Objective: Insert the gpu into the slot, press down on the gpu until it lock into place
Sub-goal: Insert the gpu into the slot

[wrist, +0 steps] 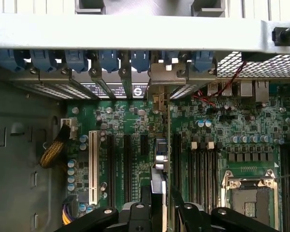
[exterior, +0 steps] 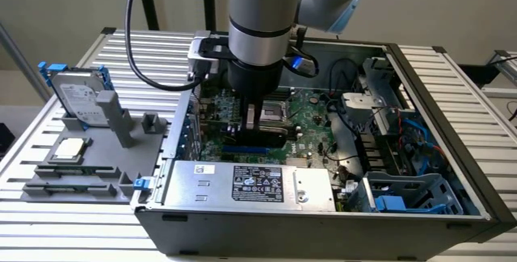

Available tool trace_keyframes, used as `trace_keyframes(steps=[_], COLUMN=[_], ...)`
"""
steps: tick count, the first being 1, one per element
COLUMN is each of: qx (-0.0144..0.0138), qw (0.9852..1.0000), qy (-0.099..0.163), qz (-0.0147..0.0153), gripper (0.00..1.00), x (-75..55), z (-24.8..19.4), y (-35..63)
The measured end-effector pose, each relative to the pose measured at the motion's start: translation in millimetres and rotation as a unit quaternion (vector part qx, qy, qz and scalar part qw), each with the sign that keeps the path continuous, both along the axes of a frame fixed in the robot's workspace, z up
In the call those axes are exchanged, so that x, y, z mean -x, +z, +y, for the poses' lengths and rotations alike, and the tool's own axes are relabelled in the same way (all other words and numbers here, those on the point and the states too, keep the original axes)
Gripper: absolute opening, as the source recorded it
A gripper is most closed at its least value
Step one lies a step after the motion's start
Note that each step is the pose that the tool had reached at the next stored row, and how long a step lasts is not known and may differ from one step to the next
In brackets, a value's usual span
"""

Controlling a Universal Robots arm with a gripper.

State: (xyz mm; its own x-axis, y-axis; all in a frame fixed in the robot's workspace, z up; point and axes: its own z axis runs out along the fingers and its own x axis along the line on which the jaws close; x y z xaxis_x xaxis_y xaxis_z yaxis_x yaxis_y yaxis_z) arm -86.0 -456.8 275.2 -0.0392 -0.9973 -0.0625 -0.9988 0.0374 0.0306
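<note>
The gpu (exterior: 267, 136) is a thin black card, standing on edge low inside the open computer case. My gripper (exterior: 256, 123) reaches down from above and is shut on its upper edge. The slot (exterior: 242, 150), a bright-blue strip on the green motherboard, shows just below the card's lower edge; I cannot tell whether the two touch. In the wrist view the gpu (wrist: 159, 159) appears edge-on, running from between my gripper (wrist: 160, 209) fingers (wrist: 140, 213) toward the rear bracket openings. There it lies between the long black slots.
A silver power supply (exterior: 250, 183) sits just in front of the slot. The square processor socket (wrist: 249, 193) and a white slot (wrist: 93, 166) flank the card. Cables and a blue drive cage (exterior: 404, 192) fill the exterior view's right. A hard drive (exterior: 77, 95) stands on a grey fixture outside.
</note>
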Motion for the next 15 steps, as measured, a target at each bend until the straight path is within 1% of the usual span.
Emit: trace_keyframes(steps=[9, 15], qx=[0.0002, 0.0002], qw=[1.0, 1.0], qy=[0.0, 0.0], qz=[0.0003, 0.0016], gripper=[0.26, 0.26], x=[1.6, 2.5], z=[1.0, 1.2], y=[-6.2, -8.0])
